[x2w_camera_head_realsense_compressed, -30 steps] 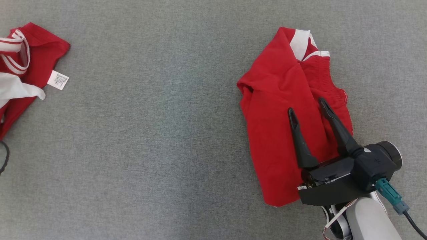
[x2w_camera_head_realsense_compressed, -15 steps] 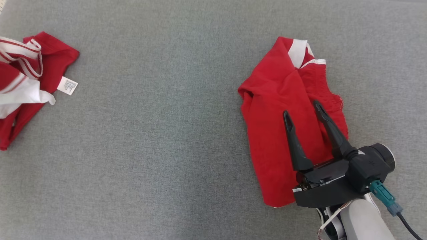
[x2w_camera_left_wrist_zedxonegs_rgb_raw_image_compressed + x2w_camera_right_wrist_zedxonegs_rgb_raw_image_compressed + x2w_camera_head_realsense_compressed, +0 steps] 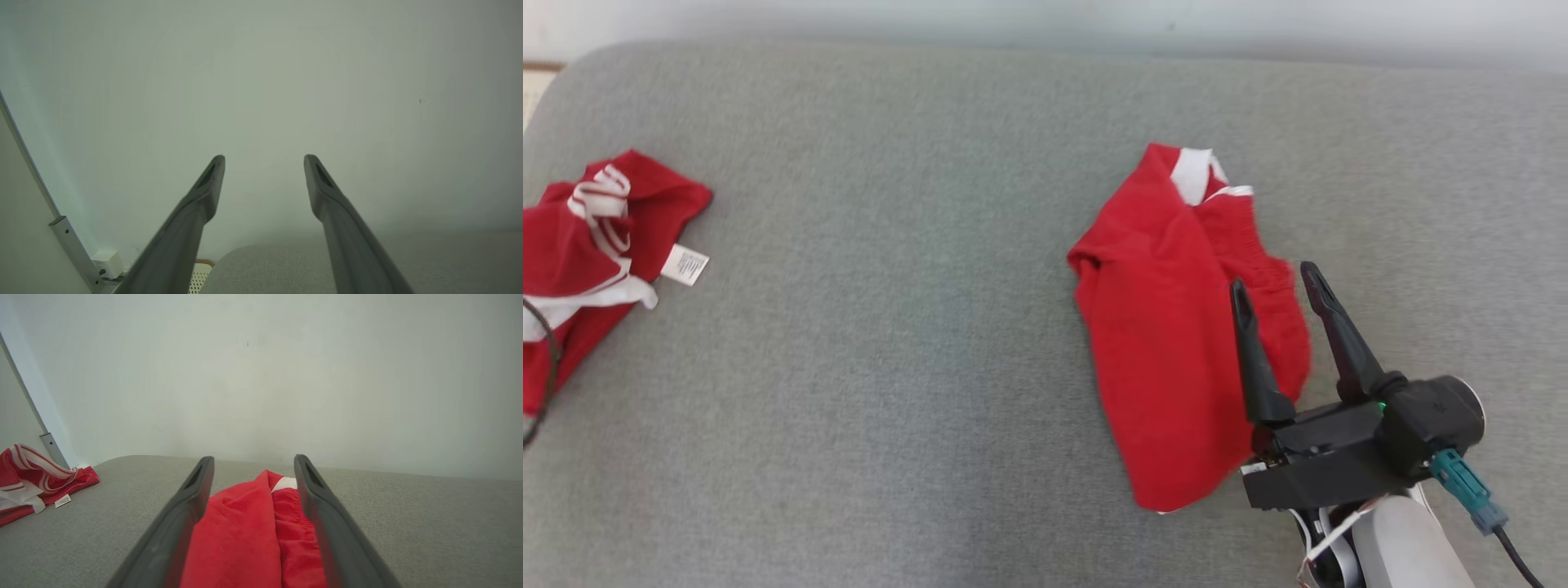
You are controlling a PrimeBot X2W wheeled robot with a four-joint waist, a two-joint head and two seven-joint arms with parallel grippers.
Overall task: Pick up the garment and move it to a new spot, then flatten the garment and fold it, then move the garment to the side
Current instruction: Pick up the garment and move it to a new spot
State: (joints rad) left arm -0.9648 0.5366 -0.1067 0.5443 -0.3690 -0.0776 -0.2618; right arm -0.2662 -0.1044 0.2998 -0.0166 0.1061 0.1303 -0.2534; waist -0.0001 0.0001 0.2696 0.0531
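No wording can be read anywhere. The one printed item is a small white rectangular care label [image 3: 685,264] sewn to the crumpled red-and-white fabric garment [image 3: 580,245] on the grey couch cushion [image 3: 890,367]; its rows of grey print are too small to make out.

plain indoor room, grey upholstered cushion [image 3: 890,408], bare pale wall [image 3: 261,375] behind
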